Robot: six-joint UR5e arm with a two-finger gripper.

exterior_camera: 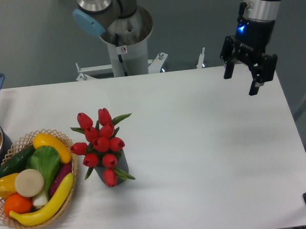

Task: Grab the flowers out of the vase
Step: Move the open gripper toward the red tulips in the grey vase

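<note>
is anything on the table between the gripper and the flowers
Nothing visible. The open gripper hangs above the table's far right part, and the stretch of tabletop between it and the flowers in the vase is bare. The basket sits beyond the flowers, to their left.

even, bright light; soft shadows, slightly soft focus.
</note>
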